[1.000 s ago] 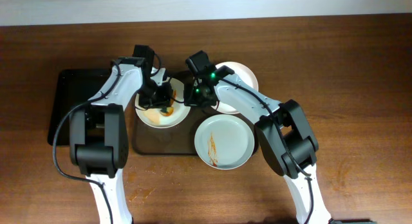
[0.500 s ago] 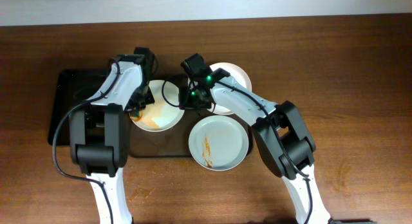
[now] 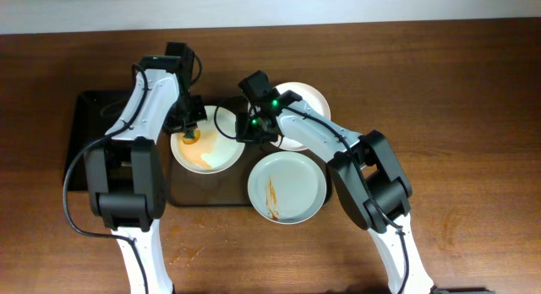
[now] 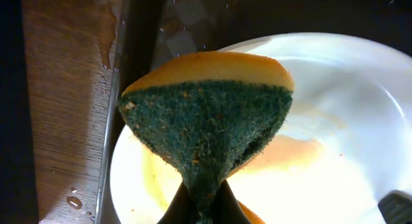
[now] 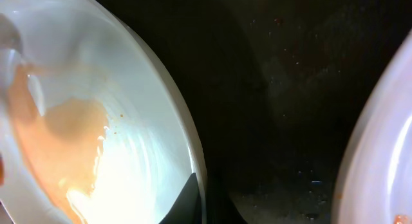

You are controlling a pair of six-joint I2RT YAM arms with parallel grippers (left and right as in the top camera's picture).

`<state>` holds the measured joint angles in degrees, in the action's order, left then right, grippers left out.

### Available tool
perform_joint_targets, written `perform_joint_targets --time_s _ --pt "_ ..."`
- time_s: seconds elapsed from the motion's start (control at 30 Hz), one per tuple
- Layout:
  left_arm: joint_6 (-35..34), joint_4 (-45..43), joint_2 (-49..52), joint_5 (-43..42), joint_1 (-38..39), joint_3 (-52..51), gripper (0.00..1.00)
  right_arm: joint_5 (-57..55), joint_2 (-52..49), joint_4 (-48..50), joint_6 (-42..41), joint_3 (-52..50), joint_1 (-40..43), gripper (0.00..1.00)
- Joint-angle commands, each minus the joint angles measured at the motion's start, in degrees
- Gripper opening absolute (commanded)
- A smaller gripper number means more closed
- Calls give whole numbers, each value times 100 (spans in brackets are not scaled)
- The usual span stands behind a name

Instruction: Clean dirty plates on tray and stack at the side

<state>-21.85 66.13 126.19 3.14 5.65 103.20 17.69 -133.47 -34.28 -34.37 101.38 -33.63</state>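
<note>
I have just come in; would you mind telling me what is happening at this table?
The robot is cleaning plates. The left end effector pinches a green-and-yellow sponge over the sauce-smeared plate on the tray, while the right end effector grips that plate's rim. A second plate, with a sauce streak, lies in front. A third plate sits behind, partly under the right arm. None is stacked at the side yet.

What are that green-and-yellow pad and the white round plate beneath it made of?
The green-and-yellow pad looks like a sponge: soft yellow foam backed by coarse green scouring fibre. The white round plate looks glazed ceramic or hard plastic; its glossy shine leaves that open.
</note>
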Motion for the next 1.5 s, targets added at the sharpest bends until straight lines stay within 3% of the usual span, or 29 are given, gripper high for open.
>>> perform_joint_targets --time_s 0.0,0.17,0.2,0.3,0.47,0.73,0.87,1.13,1.27,1.47 --pt "466 17 26 -256 -20 120 1 221 -144 -420 627 297 31 4" --pt "678 516 11 -546 -144 1193 1 -1038 297 -1648 1307 1257 33 4" --pt "678 535 11 -623 -175 1342 1 -1735 446 -2081 1344 1510 31 4" --pt "673 485 13 -621 -289 1397 1 -2752 769 -2667 1515 1825 22 4" --pt "671 295 13 -623 -348 1397 1 -4140 1224 -2820 1552 1860 -162 4" --pt "671 122 24 -619 -348 1397 1 -7890 1314 -2881 1397 1858 -1394 4" --pt "671 116 24 -619 -348 1397 1 -8435 1314 -2876 1397 1858 -1624 4" --pt "671 138 24 -621 -348 1397 1 -7997 1438 -2872 1137 1860 -1593 4" --pt "671 144 24 -619 -348 1397 1 -5410 1473 -2929 1141 1860 -981 4" --pt "673 142 24 -616 -348 1397 1 -1799 1578 -3515 1458 1840 1700 4"
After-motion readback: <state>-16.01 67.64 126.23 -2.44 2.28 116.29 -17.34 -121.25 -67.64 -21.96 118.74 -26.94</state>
